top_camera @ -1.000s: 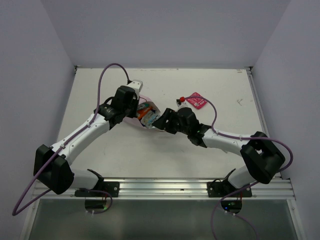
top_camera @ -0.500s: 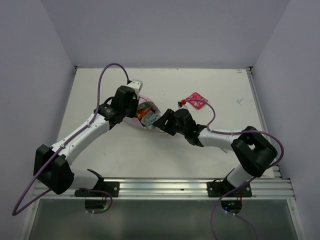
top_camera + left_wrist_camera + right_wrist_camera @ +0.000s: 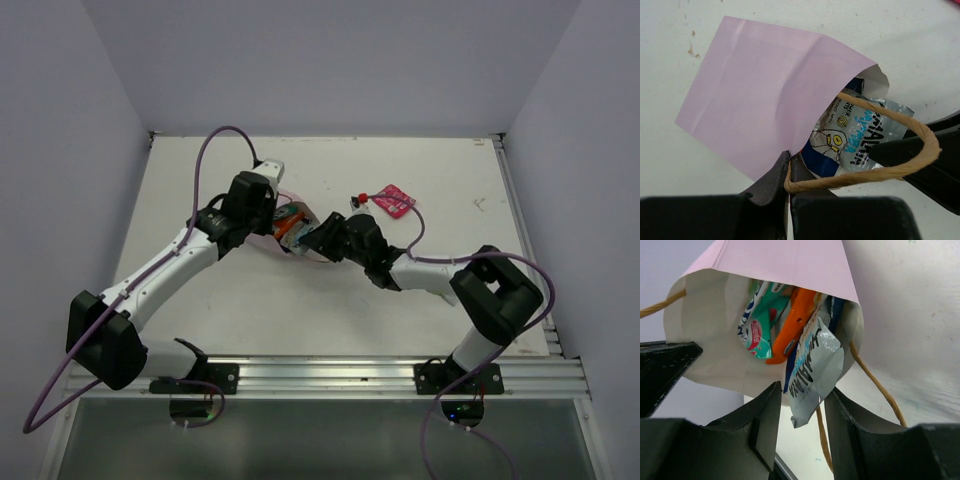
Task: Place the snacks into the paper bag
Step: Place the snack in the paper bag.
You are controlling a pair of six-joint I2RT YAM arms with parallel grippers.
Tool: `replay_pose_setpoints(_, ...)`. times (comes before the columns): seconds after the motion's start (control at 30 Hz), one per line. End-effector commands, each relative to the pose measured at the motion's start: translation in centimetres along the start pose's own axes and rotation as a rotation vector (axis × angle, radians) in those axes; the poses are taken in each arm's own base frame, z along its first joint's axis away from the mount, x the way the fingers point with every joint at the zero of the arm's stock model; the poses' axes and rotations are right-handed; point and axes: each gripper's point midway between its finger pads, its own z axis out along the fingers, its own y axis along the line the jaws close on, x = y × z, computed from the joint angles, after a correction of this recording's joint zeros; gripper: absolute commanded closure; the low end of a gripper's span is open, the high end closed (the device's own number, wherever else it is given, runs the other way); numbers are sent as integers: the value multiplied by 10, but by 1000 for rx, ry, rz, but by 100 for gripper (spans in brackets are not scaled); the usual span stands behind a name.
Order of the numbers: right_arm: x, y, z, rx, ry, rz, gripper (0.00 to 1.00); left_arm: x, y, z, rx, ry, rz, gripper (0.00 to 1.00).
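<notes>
The pale pink paper bag (image 3: 770, 100) lies on its side with its mouth toward the right arm. My left gripper (image 3: 788, 170) is shut on the bag's rim where the tan string handle (image 3: 890, 170) starts. Inside the bag (image 3: 705, 340) I see a teal-green packet (image 3: 760, 320), an orange packet (image 3: 795, 322) and a dark blue one (image 3: 836, 307). A silver-grey packet (image 3: 812, 375) sticks halfway out of the mouth, between the jaws of my right gripper (image 3: 802, 410), which stand apart and do not pinch it. A pink-red packet (image 3: 392, 201) lies on the table behind the right arm.
The white table (image 3: 450, 180) has a raised rim along its far and right sides. The right arm's cable (image 3: 415, 225) runs close past the pink-red packet. Both grippers meet at the bag (image 3: 290, 222), left of the table's middle.
My right gripper has pushed left into the bag's mouth and its jaws have narrowed. The right arm's elbow swung left. The left arm and the bag have stayed put.
</notes>
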Motion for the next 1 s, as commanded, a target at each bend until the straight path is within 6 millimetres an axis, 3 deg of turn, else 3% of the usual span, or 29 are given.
replay_pose_setpoints(0.0,-15,32,7,-94,-42,-4,57,-28,-2,-14,7,-106,-2,100)
replay_pose_setpoints(0.2,-10,23,18,-77,-28,16,63,-26,-2,-14,5,-102,7,100)
replay_pose_setpoints(0.37,-7,26,17,-96,-10,23,86,-24,1,-12,-12,-99,15,100)
replay_pose_setpoints(0.5,-12,43,1,-147,-21,23,100,-23,6,-10,-41,-98,31,100)
replay_pose_setpoints(0.73,-27,82,-18,-287,-66,77,100,-30,15,-13,-93,-117,57,100)
replay_pose_setpoints(0.97,-35,119,-9,-423,-75,126,100,-37,16,-18,-124,-133,77,100)
